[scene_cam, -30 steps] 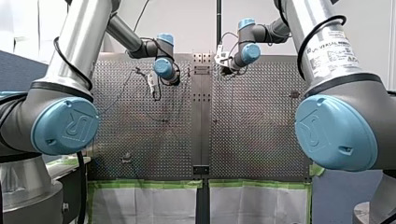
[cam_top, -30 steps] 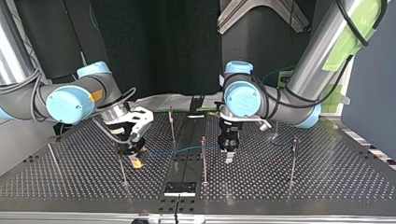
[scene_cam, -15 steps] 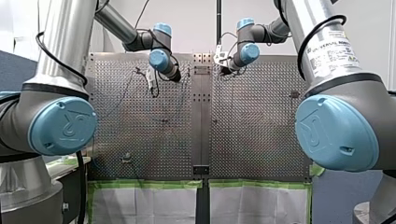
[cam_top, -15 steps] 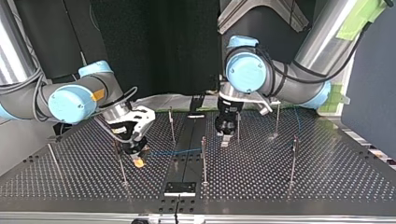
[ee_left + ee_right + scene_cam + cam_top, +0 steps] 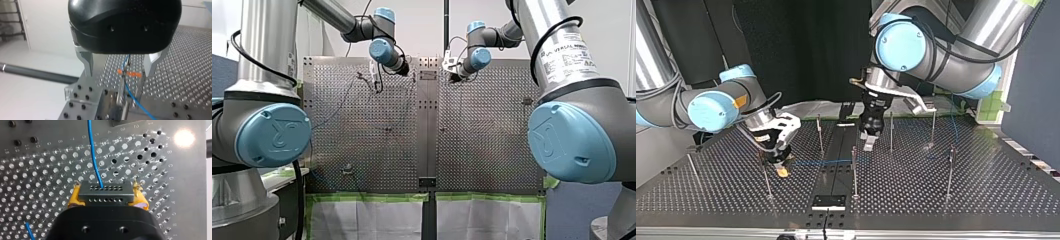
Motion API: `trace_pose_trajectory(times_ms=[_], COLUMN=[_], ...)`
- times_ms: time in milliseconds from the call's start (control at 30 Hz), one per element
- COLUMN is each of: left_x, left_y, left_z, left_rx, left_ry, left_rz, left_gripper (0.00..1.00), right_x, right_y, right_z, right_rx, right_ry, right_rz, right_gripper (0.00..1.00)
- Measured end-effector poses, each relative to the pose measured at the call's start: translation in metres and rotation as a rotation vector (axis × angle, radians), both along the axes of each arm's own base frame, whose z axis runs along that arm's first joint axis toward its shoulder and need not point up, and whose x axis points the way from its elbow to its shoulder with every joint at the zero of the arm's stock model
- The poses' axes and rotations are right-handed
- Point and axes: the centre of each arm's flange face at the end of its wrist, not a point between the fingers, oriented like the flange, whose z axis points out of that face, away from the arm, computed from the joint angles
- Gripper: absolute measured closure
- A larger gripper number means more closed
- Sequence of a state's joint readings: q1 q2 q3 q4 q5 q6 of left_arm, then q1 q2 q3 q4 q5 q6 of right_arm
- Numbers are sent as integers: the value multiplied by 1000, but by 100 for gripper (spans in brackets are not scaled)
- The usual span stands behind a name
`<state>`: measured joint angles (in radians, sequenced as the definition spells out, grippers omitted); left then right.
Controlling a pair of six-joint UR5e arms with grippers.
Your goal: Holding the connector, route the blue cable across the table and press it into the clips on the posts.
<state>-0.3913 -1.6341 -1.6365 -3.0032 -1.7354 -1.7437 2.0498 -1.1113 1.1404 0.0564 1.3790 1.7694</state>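
While it is steered by its end, the connector point(image 5: 105, 193) sits clamped in my right claw's point(image 5: 781, 169) yellow pads, left of centre in the top view. Blue cable point(image 5: 821, 162) runs to the middle post point(image 5: 854, 170). My left claw point(image 5: 868, 145) hangs wide, empty, above the desk point(image 5: 986, 195), probably ready to press.

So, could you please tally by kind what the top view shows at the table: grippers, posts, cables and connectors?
grippers: 2, my left gripper and my right gripper
posts: 7
blue cable: 1
connector: 1
total: 11
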Motion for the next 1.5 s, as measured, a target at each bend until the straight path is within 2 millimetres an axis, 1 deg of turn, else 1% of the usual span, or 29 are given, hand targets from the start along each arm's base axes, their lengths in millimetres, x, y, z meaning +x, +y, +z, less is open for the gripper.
trace_pose_trajectory(times_ms=[267,500,700,800,933,1033,1200,1333,1500], left_x=[-17,-21,-10,-3,6,11,20,31,40], left_y=[-33,-64,-80,-82,-83,-87,-98,-107,-109], left_z=[11,8,3,9,23,25,21,13,5], left_rx=[-19,-11,16,13,0,3,16,25,28], left_ry=[-52,-44,-28,-36,-57,-53,-42,-30,-25], left_rz=[-23,-34,-13,9,27,27,23,25,33], left_gripper=[0,0,0,0,0,0,0,0,0], right_x=[-1,-2,-2,-2,-2,-2,-2,-2,-2], right_y=[-1,-1,-1,-1,-1,-1,-1,-1,-2], right_z=[1,1,1,1,1,1,1,1,1], right_rx=[-1,-3,-3,-3,-3,-3,-3,-3,-3], right_ry=[0,-1,-1,-1,-1,-1,-1,-1,-1], right_rz=[-4,-5,-5,-5,-5,-5,-5,-5,-5], right_gripper=[100,100,100,100,100,100,100,100,100])
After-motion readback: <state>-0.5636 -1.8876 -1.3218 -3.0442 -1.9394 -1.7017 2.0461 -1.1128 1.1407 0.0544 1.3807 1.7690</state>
